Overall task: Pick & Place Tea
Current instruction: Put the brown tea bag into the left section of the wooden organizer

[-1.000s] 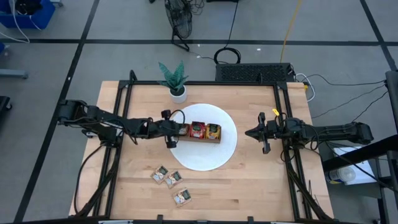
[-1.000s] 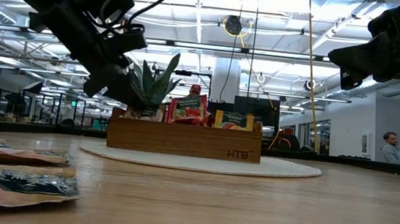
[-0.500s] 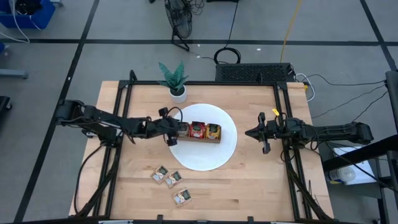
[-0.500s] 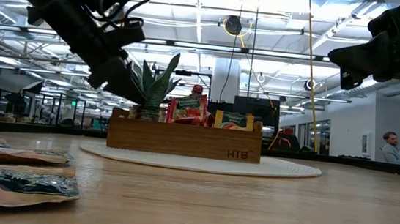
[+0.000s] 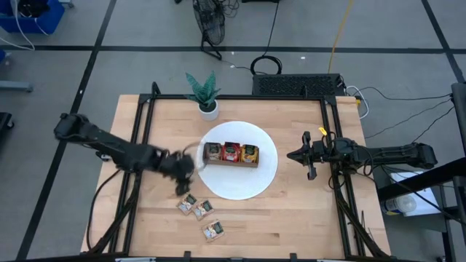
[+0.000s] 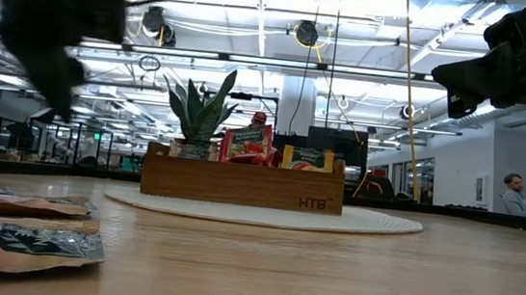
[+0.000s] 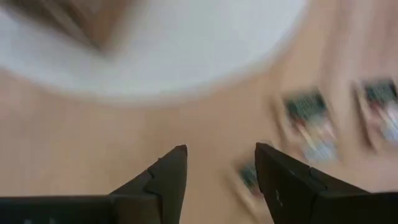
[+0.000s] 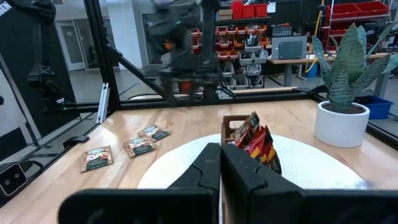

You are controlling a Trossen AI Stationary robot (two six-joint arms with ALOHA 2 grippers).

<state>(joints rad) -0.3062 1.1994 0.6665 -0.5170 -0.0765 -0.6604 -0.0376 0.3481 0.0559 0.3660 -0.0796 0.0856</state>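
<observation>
Setting: open workshop hall behind; pale wooden table [image 5: 291,211] carried a round white mat [image 5: 244,185].
Left gripper [image 7: 217,171]: dark fingers spread, nothing between them, above bare wood just off the mat's edge, near the loose sachets.
Loose tea: three small flat beige-and-green sachets [image 5: 199,211] lay on the table's near side, apart from the tray.
Tray: brown three-compartment wooden tray [image 6: 242,183] sat on the mat; red sachets [image 6: 248,144] in the middle slot, orange-yellow sachets [image 6: 307,159] in the right-hand one.
Right gripper [image 8: 221,163]: fingers pressed together, empty, waiting at the mat's far right.
Doing it well: likely reaching for a sachet; come down square, pinch one edge, avoid dragging its neighbours.
Writing: "HTB" on the tray's front; sachet print unreadable.
</observation>
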